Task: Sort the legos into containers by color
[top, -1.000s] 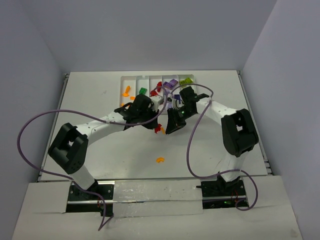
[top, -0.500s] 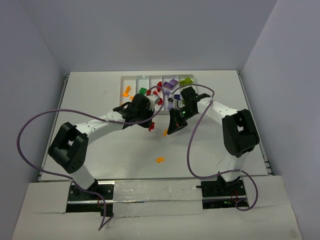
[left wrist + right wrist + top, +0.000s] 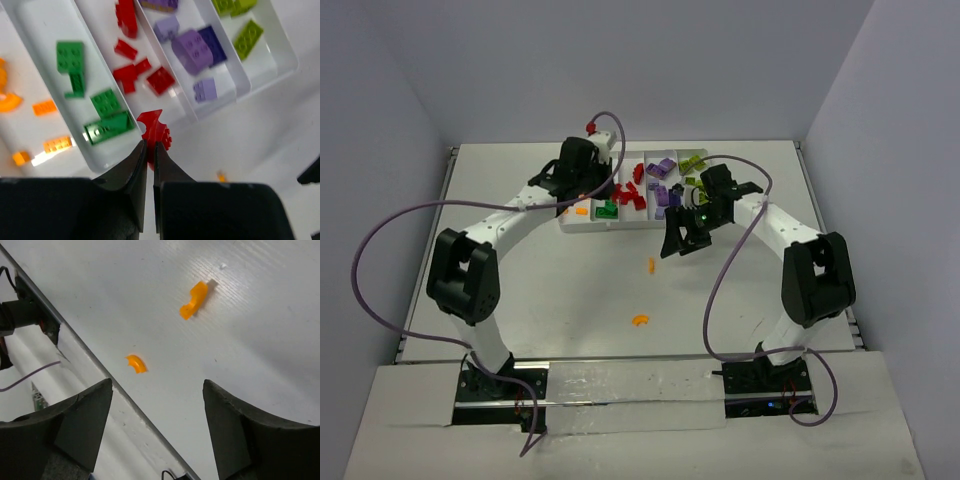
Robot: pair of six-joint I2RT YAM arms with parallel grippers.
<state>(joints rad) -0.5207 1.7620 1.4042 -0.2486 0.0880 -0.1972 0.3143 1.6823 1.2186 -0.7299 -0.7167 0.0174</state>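
Observation:
My left gripper (image 3: pixel 150 145) is shut on a curved red lego (image 3: pixel 155 130) and holds it above the near end of the white tray (image 3: pixel 630 227). The tray's containers hold, from left to right, orange legos (image 3: pixel 46 107), green legos (image 3: pixel 106 102), red legos (image 3: pixel 160 80), purple legos (image 3: pixel 192 47) and lime legos (image 3: pixel 247 37). My right gripper (image 3: pixel 157 383) hangs open and empty over the table, just in front of the tray's right half. Two curved orange legos lie loose on the table, one (image 3: pixel 194 300) close below the tray, the other (image 3: pixel 136 363) nearer the front edge.
The table's front edge (image 3: pixel 85 352) runs close in front of the nearer orange lego. Purple cables (image 3: pixel 380 250) loop from both arms over the table's sides. The right arm (image 3: pixel 790 225) stretches along the right side of the tray.
My left arm has swung from mid-table back over the tray, carrying the red lego. My right gripper has opened and drawn off to the right, with an orange lego left on the table.

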